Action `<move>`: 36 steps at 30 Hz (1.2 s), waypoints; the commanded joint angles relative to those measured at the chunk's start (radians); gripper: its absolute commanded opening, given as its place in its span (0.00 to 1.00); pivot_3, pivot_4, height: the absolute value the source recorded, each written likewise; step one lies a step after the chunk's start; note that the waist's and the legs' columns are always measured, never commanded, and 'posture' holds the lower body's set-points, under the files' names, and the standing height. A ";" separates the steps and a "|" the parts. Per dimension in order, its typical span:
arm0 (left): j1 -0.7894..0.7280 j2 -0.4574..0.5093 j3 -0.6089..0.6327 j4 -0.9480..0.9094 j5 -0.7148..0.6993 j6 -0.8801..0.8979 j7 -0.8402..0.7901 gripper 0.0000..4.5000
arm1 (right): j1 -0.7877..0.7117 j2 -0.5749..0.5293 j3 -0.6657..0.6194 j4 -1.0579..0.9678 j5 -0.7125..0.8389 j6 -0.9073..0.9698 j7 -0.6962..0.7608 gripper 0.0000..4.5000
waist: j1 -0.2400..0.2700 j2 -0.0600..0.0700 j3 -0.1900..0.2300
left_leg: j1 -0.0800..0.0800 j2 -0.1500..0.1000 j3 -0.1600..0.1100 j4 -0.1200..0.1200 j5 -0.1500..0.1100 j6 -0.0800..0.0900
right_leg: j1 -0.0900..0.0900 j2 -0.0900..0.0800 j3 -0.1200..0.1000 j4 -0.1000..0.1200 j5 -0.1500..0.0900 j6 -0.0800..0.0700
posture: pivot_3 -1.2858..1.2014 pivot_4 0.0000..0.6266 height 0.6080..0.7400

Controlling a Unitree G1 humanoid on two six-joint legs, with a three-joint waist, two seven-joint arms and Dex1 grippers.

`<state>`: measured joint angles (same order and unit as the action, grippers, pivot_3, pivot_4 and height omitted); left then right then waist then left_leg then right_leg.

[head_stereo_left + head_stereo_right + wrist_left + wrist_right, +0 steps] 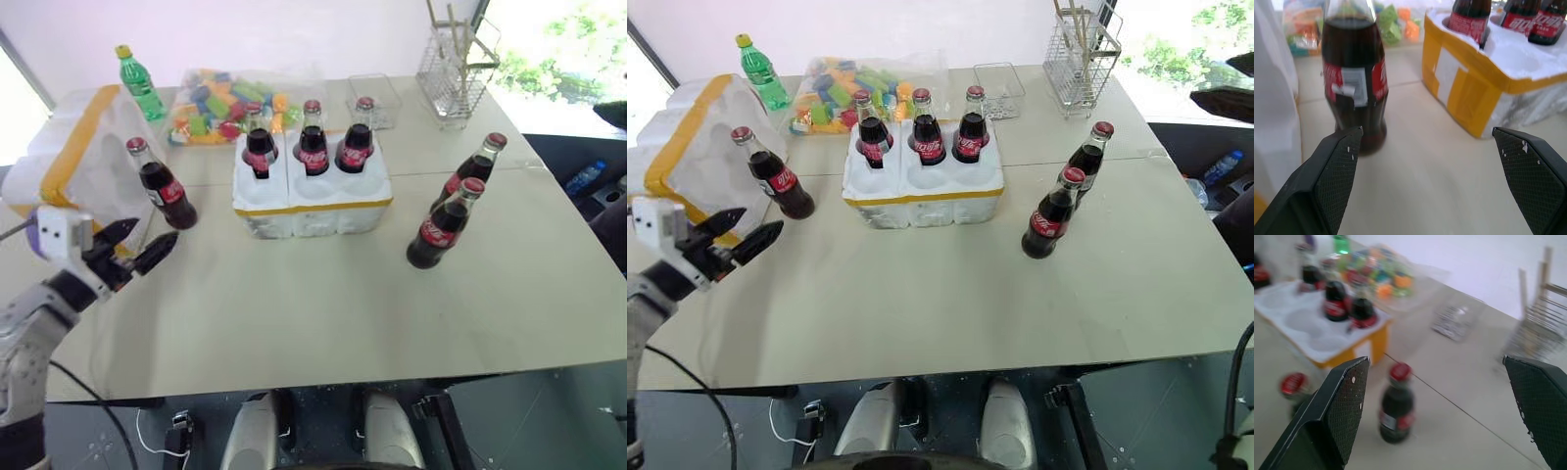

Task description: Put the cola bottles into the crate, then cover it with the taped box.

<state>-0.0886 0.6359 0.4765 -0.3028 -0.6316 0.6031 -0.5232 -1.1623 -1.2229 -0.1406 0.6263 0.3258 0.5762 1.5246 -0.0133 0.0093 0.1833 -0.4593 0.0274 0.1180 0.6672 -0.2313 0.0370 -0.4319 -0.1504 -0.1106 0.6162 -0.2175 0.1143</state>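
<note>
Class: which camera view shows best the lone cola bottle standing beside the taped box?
The left wrist view: the cola bottle looms close, label readable, beyond the open left pincer's fingers. Both eye views show it whole but smaller, beside the taped box.

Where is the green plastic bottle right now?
The green plastic bottle stands at the table's far left, behind the taped box and beside the bag of colourful blocks.

Glossy glass bottles [162, 186] with paper labels; rough white foam crate [312, 201], glossy yellow tape; matt table [323, 304].
</note>
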 commanded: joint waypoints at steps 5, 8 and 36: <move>-0.083 -0.059 -0.041 0.013 0.111 -0.027 0.171 0.99 | 0.015 0.040 -0.047 -0.417 0.213 0.317 -0.055 1.00 | 0.006 -0.002 0.000 | 0.000 0.000 0.000 0.000 0.000 0.000 | 0.000 0.000 0.000 0.000 0.000 0.000 | 0.52 0.24 0.97; -0.108 -0.070 -0.071 0.040 0.157 -0.046 0.196 0.99 | 0.054 0.064 -0.068 -0.508 0.273 0.375 -0.099 1.00 | 0.010 -0.003 -0.001 | 0.000 -0.001 -0.001 0.001 0.000 0.001 | 0.001 -0.001 0.000 0.000 0.001 -0.001 | 0.52 0.24 0.97; -0.552 -0.130 -0.288 0.699 0.395 -0.359 0.076 0.70 | 0.261 0.158 -0.110 -0.720 0.463 0.410 -0.295 1.00 | 0.027 -0.004 -0.001 | -0.002 0.000 -0.003 0.014 -0.004 0.008 | 0.003 -0.001 -0.002 0.009 0.001 0.000 | 0.52 0.24 0.97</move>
<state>-0.6366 0.5005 0.1896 0.4135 -0.2307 0.2467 -0.4296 -0.8873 -1.0421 -0.2319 -0.0771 0.7719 0.9964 1.2325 0.0141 0.0055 0.1822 -0.4613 0.0271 0.1150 0.6818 -0.2352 0.0447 -0.4292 -0.1513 -0.1126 0.6253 -0.2162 0.1141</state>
